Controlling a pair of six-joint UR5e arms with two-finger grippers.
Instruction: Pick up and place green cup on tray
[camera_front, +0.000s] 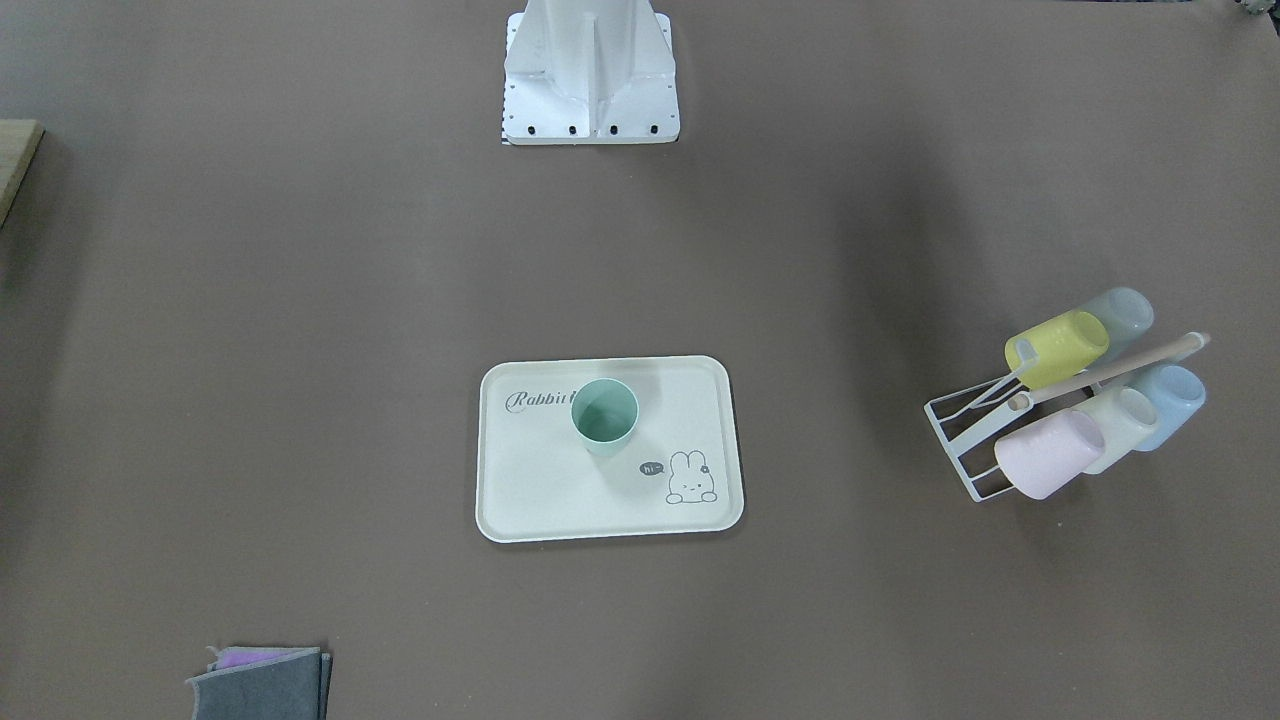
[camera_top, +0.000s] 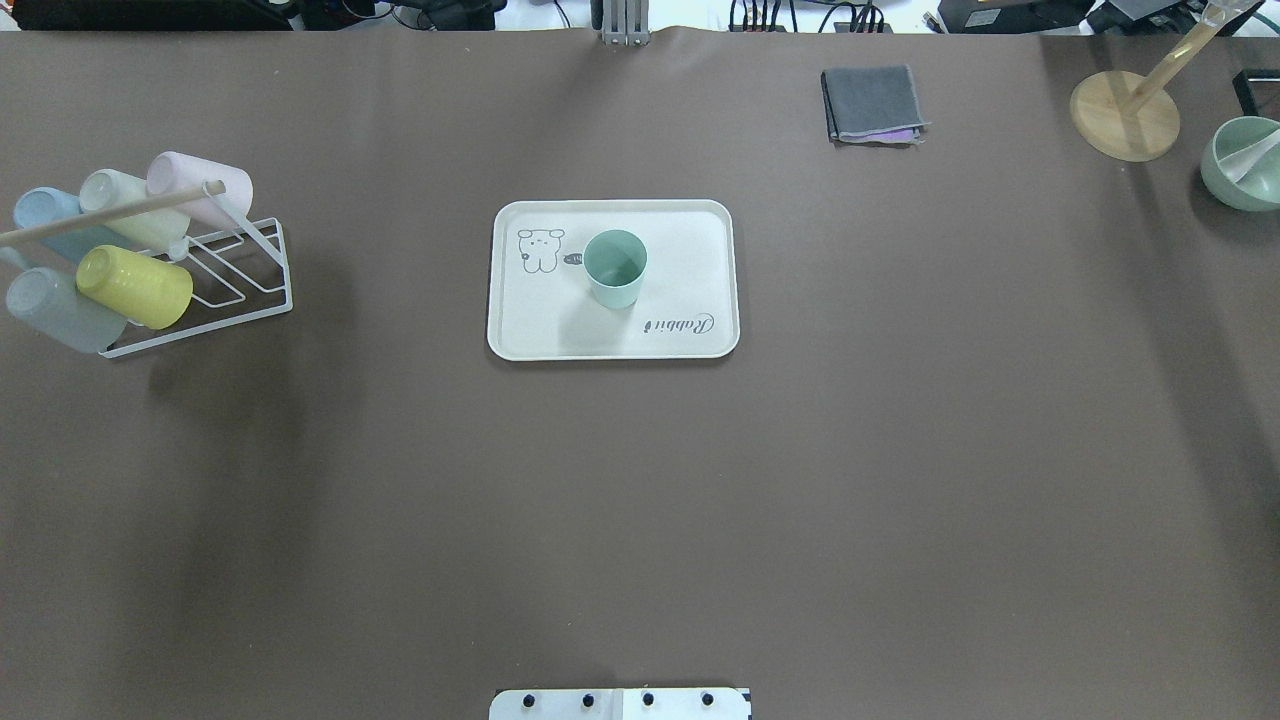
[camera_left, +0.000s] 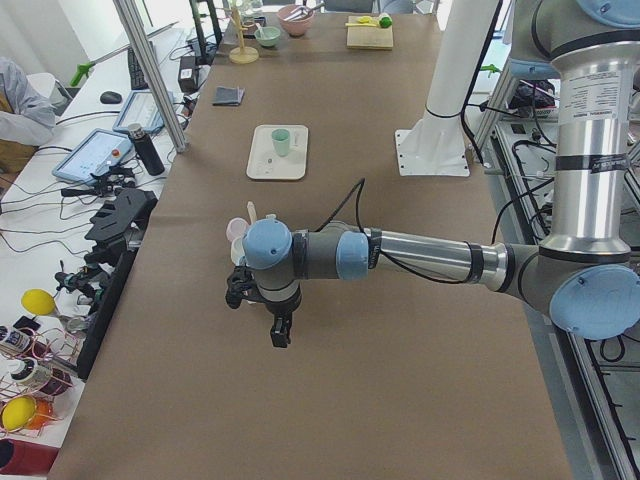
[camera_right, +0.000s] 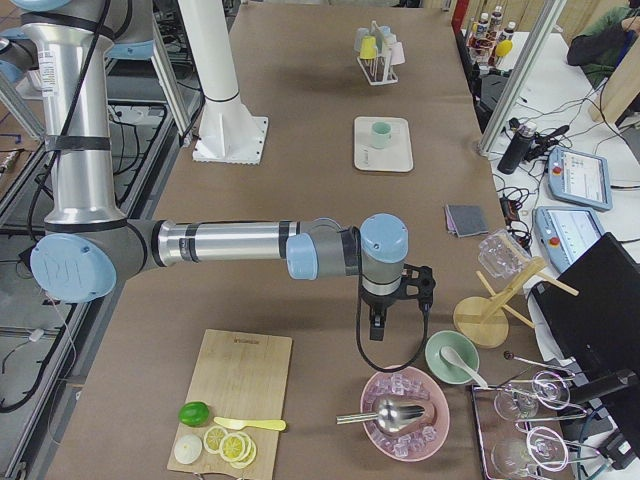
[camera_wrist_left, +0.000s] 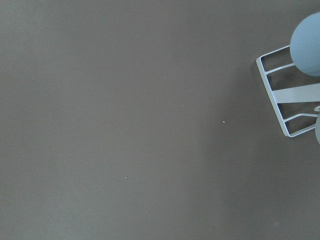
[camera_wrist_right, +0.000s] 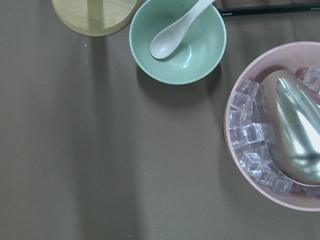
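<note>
The green cup (camera_front: 605, 415) stands upright on the cream tray (camera_front: 560, 490), near its "Rabbit" script. Both also show in the overhead view, cup (camera_top: 614, 266) on tray (camera_top: 540, 330). Neither gripper shows in the overhead or front views. In the exterior left view my left gripper (camera_left: 280, 335) hangs above the table at the cup rack end, far from the cup (camera_left: 281, 142). In the exterior right view my right gripper (camera_right: 377, 325) hangs near the bowls, far from the tray (camera_right: 365, 158). I cannot tell whether either gripper is open or shut.
A white wire rack (camera_top: 240, 270) with several pastel cups lies at the table's left end; its corner shows in the left wrist view (camera_wrist_left: 280, 95). A green bowl with a spoon (camera_wrist_right: 177, 40), a pink ice bowl (camera_wrist_right: 250, 130), a wooden stand (camera_top: 1125, 115) and a folded cloth (camera_top: 872, 103) are on the right.
</note>
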